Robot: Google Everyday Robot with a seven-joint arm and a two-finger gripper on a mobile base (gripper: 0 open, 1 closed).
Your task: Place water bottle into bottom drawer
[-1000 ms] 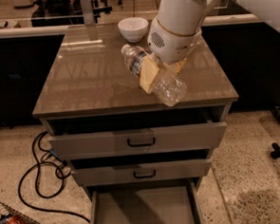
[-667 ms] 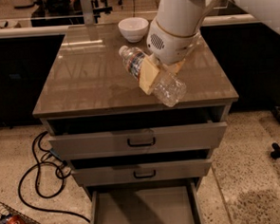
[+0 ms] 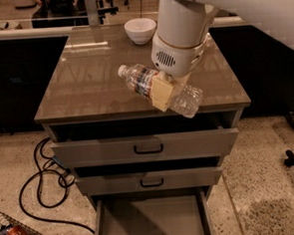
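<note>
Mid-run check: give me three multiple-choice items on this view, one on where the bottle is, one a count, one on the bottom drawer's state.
1. Where is the bottle?
A. on the ground
B. in the gripper, above the cabinet top near its front edge
C. lying flat on the cabinet top

2. How many drawer fronts show a black handle?
A. two
B. one
C. four

3. The bottom drawer is:
A. shut
B. open, with the bottle inside
C. open and bare

1 B: the gripper is shut on the bottle, which is tilted in the air.
2 A: the two upper fronts carry one each.
3 C: it stands open with nothing in it.
</note>
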